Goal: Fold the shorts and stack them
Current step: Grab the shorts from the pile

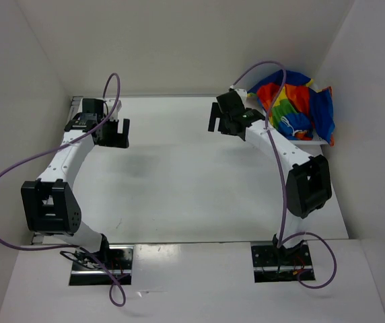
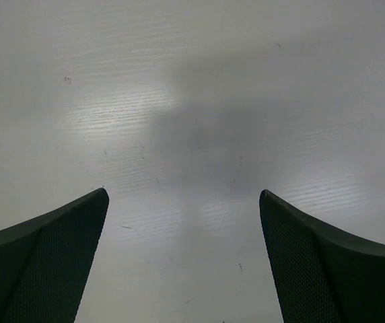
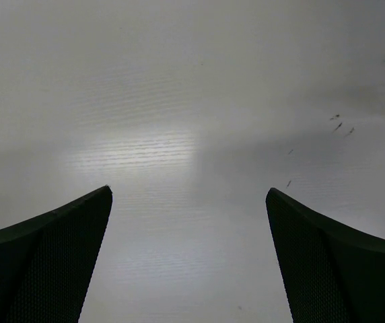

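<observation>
**White table, two open grippers, shorts heaped in the far right corner**

White walls boxed in a pale table [image 1: 179, 182], seen from above. On the left, the left gripper [image 1: 115, 134] hovered over the far left part of the table, its two fingers spread wide and holding nothing. Bare tabletop filled the middle. Right of centre, the right gripper [image 1: 226, 118] hung above the far part of the table, also wide apart and empty. It was near the shorts [image 1: 297, 104] but clear of them. The shorts lay in a crumpled rainbow heap in the far right corner, against the wall, with a white cord showing on top. A white edge showed under the heap; what it belonged to could not be told.

Nothing was folded or stacked, so the step in hand looked like the first reach. The next move would call for the right gripper to travel right, close on a fold of the thin cloth and draw it onto the open middle of the table, where both arms could spread it flat.

Only the overhead view showed the shorts and both arms. The left wrist view showed just its own dark fingers [image 2: 44, 269] far apart over bare, faintly scratched tabletop. The right wrist view showed the same, with a few dark specks [image 3: 340, 124] on the surface and no cloth.
</observation>
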Available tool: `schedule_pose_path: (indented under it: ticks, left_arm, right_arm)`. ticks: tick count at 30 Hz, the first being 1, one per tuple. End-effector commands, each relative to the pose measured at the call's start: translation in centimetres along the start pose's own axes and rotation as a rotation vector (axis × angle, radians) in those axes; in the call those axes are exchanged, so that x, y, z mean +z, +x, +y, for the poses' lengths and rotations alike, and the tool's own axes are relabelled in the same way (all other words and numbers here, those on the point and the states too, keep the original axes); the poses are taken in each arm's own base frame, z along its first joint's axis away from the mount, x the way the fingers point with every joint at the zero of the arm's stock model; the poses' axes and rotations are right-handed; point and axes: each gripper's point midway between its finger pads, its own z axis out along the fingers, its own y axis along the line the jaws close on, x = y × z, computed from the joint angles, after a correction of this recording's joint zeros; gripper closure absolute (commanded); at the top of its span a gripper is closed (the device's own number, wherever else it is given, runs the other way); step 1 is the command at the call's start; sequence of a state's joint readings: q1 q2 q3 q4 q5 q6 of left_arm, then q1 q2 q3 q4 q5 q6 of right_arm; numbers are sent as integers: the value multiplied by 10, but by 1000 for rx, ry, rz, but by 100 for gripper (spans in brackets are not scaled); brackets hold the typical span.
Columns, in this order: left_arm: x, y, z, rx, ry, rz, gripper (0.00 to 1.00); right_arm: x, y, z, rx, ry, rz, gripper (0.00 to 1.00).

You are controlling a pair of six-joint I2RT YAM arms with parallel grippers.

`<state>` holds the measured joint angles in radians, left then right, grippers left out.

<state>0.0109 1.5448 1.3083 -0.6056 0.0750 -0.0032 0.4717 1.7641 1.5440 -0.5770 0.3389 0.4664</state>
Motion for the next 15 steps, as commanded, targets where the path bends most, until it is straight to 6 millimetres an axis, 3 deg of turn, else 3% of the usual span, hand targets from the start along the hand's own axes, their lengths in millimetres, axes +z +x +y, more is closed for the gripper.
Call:
schedule_pose_path:
  ticks: [1, 6, 11, 15]
  left_arm:
    - [-1, -2, -3, 2, 18, -3, 1]
    - [2, 0, -2, 1, 18, 6, 1]
    - [2, 0, -6, 1, 40, 5, 1]
    - [3, -2, -9, 1, 60, 5, 1]
  right_arm:
    - [-24, -23, -10, 47, 33, -106, 0]
    - [-29, -28, -25, 55, 117, -158, 0]
    - [-29, -21, -65, 2, 360, -160, 0]
    - [-37, -33, -67, 52, 313, -180, 2]
